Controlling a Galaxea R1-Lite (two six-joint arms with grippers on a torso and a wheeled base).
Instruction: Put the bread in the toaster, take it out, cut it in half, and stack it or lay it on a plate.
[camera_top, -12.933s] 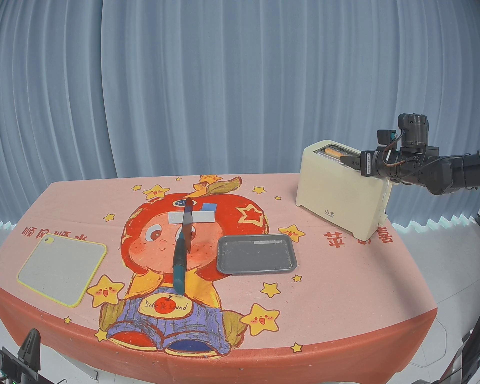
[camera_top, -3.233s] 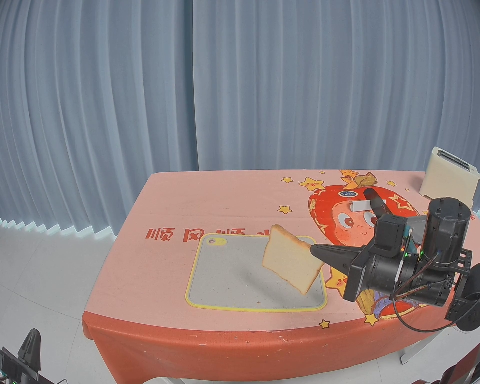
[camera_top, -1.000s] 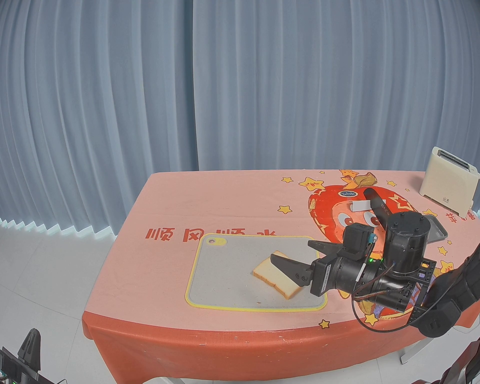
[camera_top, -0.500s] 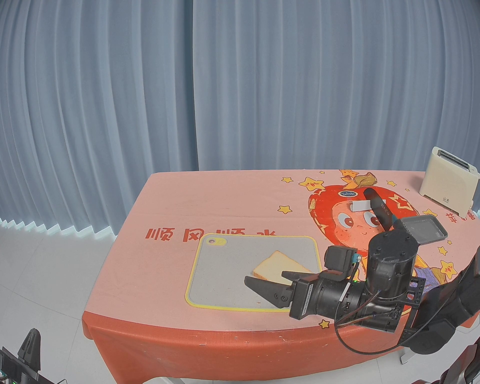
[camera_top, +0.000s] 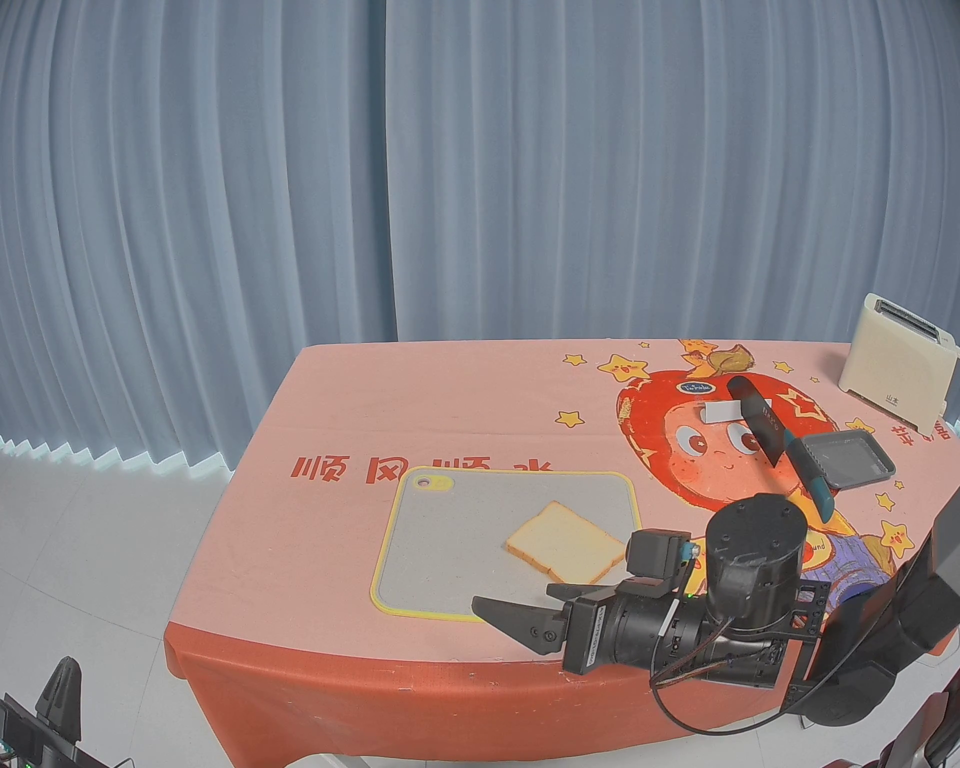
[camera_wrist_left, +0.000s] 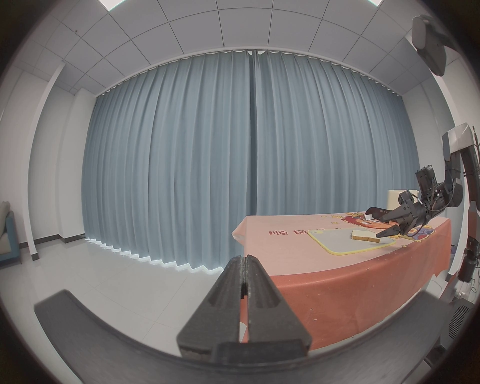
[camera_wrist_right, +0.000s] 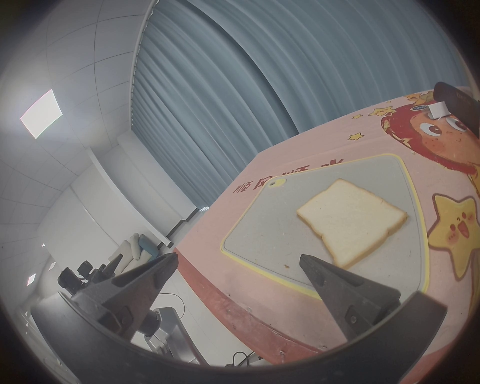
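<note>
A slice of pale bread (camera_top: 565, 542) lies flat on the grey, yellow-rimmed cutting board (camera_top: 450, 545), toward its right end. My right gripper (camera_top: 512, 598) hovers open over the table's front edge, just in front of the board, with nothing between its fingers. In the right wrist view the bread (camera_wrist_right: 350, 220) lies beyond the gripper (camera_wrist_right: 237, 260) on the board (camera_wrist_right: 260, 235). The cream toaster (camera_top: 900, 362) stands at the far right. A knife (camera_top: 780, 440) with a teal handle lies beside a grey tray (camera_top: 850, 458). My left gripper (camera_wrist_left: 245, 265) is shut, low and well off the table's left end.
The table wears a pink cloth with a cartoon apple figure (camera_top: 720, 440). The cloth hangs down over the front edge (camera_top: 420, 690). Grey curtains close off the room behind the table.
The right gripper carried the bread from the toaster to the board, laid it flat, opened, and drew back toward the front edge. The head view has turned left.
</note>
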